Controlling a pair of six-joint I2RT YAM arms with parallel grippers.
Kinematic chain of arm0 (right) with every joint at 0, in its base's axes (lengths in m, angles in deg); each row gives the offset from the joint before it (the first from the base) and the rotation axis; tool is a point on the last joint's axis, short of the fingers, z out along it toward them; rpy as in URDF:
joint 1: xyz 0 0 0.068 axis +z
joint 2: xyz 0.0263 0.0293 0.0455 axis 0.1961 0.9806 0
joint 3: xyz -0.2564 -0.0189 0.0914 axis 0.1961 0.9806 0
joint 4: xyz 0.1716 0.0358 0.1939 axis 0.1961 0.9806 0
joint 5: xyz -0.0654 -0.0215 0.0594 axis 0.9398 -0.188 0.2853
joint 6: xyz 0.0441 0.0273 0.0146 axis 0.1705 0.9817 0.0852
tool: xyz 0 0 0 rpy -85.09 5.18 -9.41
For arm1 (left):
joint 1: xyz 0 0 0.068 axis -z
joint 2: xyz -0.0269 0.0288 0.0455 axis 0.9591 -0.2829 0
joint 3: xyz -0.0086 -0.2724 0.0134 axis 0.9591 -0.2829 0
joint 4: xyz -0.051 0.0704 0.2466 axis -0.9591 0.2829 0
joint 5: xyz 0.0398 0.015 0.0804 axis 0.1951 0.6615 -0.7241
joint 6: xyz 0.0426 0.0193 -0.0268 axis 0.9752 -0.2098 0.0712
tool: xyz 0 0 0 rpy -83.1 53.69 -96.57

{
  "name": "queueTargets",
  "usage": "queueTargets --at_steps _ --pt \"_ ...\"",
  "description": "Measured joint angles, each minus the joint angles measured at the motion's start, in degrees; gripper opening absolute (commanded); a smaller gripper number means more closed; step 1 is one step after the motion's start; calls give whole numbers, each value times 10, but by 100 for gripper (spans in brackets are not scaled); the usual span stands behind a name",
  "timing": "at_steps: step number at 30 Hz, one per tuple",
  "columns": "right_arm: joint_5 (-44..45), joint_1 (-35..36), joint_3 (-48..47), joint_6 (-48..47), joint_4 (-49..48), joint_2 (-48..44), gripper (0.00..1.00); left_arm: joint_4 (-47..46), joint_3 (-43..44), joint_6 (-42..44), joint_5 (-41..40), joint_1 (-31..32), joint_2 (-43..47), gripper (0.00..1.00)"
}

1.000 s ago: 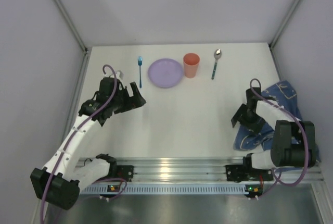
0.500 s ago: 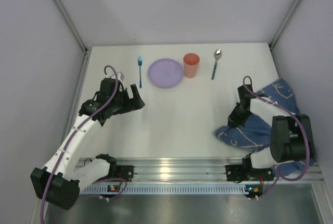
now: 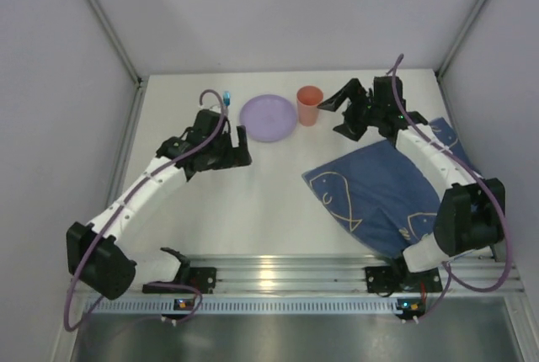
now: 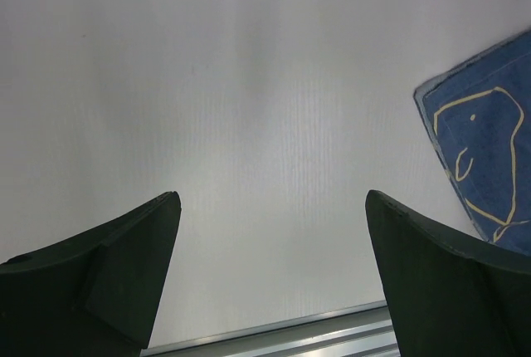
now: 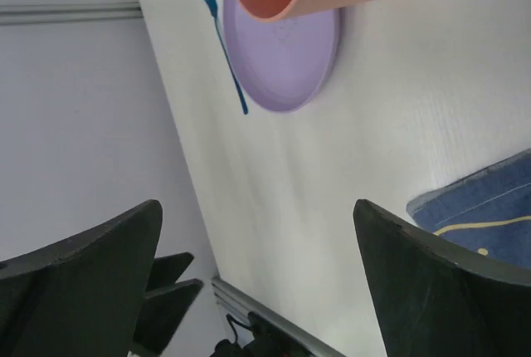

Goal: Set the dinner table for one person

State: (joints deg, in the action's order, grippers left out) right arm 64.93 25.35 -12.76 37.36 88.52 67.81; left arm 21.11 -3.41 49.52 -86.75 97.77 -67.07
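- Left gripper [image 4: 270,199]: spread, empty; has barely moved, near purple plate [image 3: 268,118].
- Dinner table [image 3: 269,202]: white top spanning the scene.
- Right gripper [image 5: 257,203]: spread, empty; now beside orange cup [image 3: 309,104].
- Fish mat [image 3: 379,185]: newly unfolded near-right; probably ready for dishes.

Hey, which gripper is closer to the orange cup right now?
Right. The right gripper sits open just right of the cup in the top view. The left gripper is farther off, beyond the purple plate, at its near-left edge.
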Motion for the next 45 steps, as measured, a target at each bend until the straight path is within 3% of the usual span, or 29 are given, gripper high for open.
queueTargets --at_steps 5,11,15,23,30,32,36,41,45 --pt "-17 -14 56 -11 -7 -90 100 -34 19 -31 -18 139 -86 99" --pt "-2 -68 98 -52 97 -257 100 -102 59 -91 -2 314 -245 99" --pt "12 -96 99 -80 170 -353 100 -142 114 -127 11 362 -340 99" --pt "23 -110 91 -120 314 -450 100 -176 242 -170 14 369 -494 91" --pt "28 -112 87 -148 378 -461 100 -141 352 -181 -11 372 -572 73" --pt "28 -112 87 -154 388 -461 100 -127 370 -183 -19 373 -584 57" --pt "29 -112 89 -160 392 -459 100 -90 403 -178 -43 373 -609 2" --pt "28 -112 103 -162 393 -453 100 -52 444 -153 -73 375 -632 0" --pt "28 -112 107 -162 393 -446 100 -70 390 -116 -102 377 -599 0"
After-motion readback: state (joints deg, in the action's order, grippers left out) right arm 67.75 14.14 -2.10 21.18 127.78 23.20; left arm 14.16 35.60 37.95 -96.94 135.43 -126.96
